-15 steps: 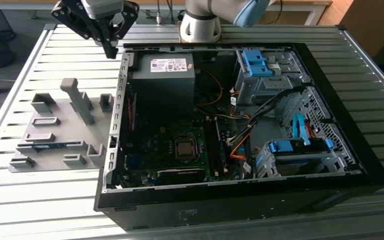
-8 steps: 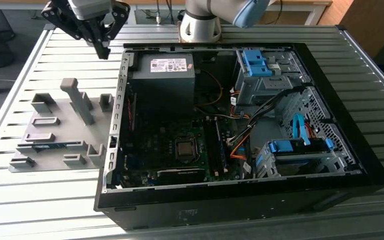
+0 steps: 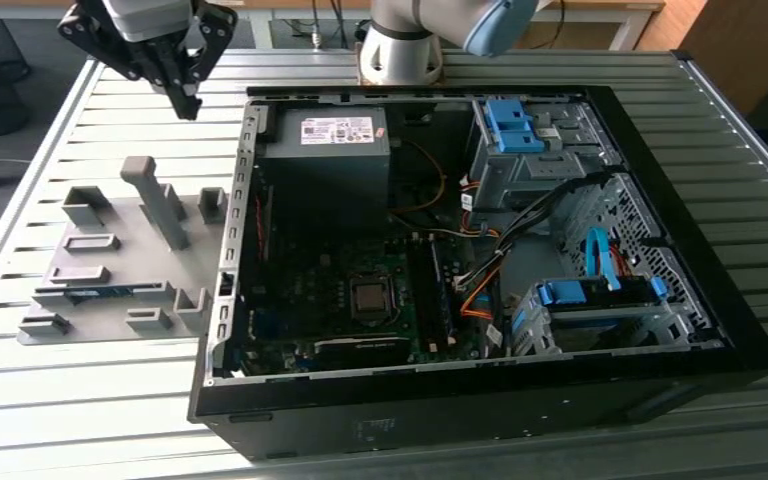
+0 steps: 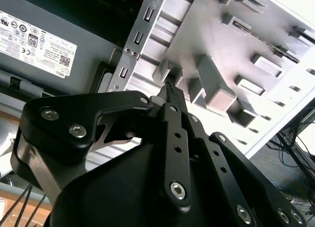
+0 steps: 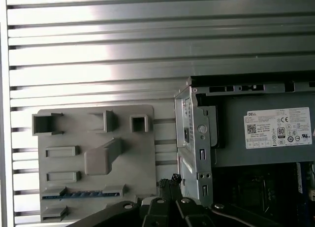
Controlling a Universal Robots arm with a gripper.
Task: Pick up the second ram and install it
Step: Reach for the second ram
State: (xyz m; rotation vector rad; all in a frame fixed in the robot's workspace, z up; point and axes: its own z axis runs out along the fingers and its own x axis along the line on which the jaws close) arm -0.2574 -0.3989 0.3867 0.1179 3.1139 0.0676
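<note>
In the exterior view the black fingers [image 3: 185,98] hang pressed together, pinching nothing, over the slatted aluminium desk [image 3: 117,120], just outside the rear corner of the open computer case [image 3: 491,415]. A grey plastic holder tray [image 3: 117,265] with raised blocks and one tall post [image 3: 157,205] lies on the desk. The second ram [image 3: 97,292], a thin blue-green stick, stands on edge in a slot at the tray's end farthest from the fingers, well apart from them. Inside the case sit a boxy power supply [image 3: 324,150], the motherboard [image 3: 357,300] and blue drive-bay clips [image 3: 507,125]. In the second wrist view the fingers [image 4: 173,123] meet at their ribbed tips over the tray [image 4: 221,54], with the case's perforated metal edge [image 4: 142,40] beside them. The ram [image 4: 263,37] shows as a thin dark strip far beyond the tips. In the first wrist view the fingers [image 5: 172,185] lie beside the case's rear bracket [image 5: 197,138]. The ram [image 5: 81,193] lies apart from them in its slot, with bare tray [image 5: 138,153] between them.
</note>
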